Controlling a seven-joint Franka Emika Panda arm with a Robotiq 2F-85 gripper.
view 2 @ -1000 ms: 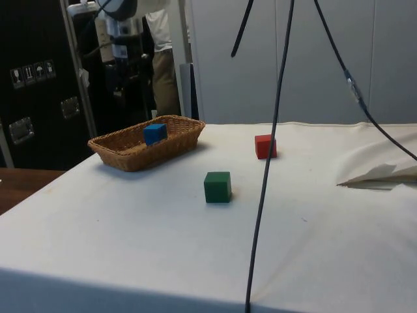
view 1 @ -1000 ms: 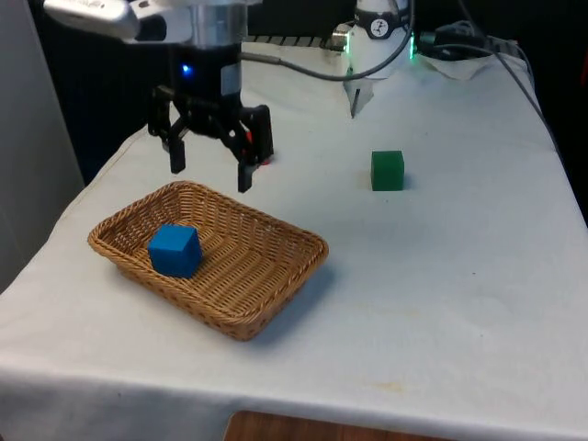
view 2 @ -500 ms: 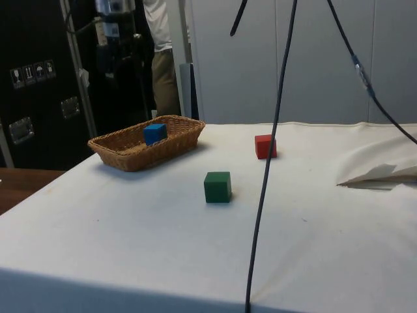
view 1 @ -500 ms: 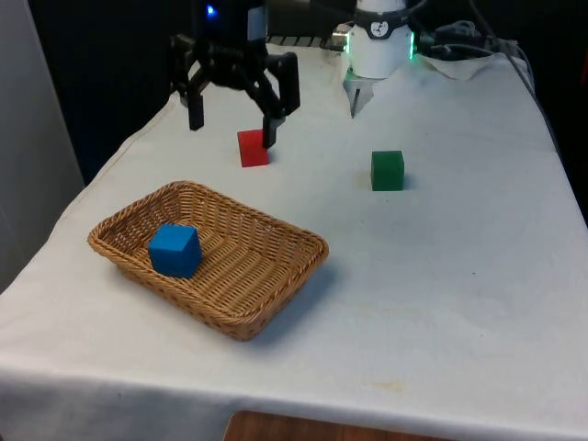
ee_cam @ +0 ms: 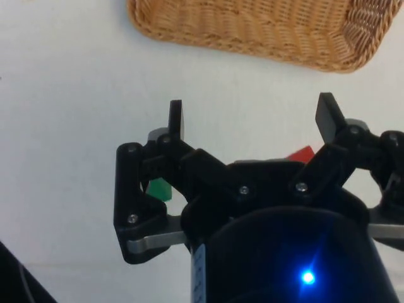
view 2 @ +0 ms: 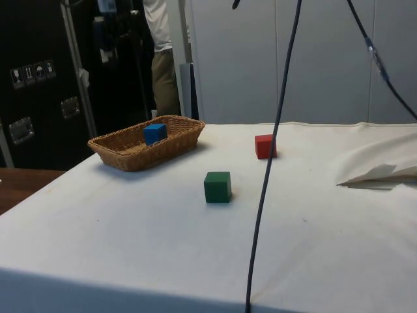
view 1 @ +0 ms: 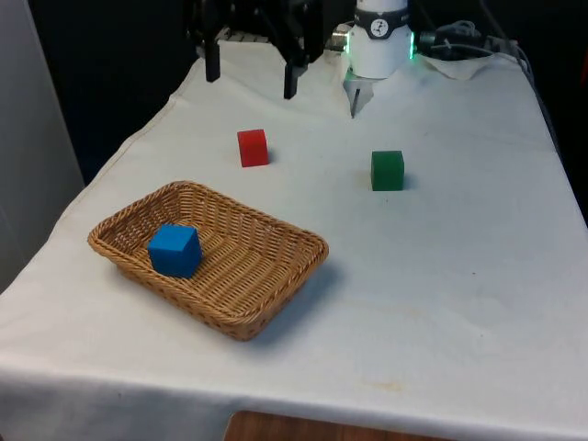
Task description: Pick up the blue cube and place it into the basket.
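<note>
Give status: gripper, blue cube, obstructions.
Gripper open, empty, high above table's far end. Blue cube inside basket. Red cube, green cube on cloth, apart from basket.

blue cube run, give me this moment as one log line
blue cube: in basket | gripper: open, empty, raised beyond red cube | green cube: on cloth

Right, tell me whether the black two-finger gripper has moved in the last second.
Yes. The black two-finger gripper, open and empty, has risen and retreated from above the woven wicker basket past the red cube.
</note>
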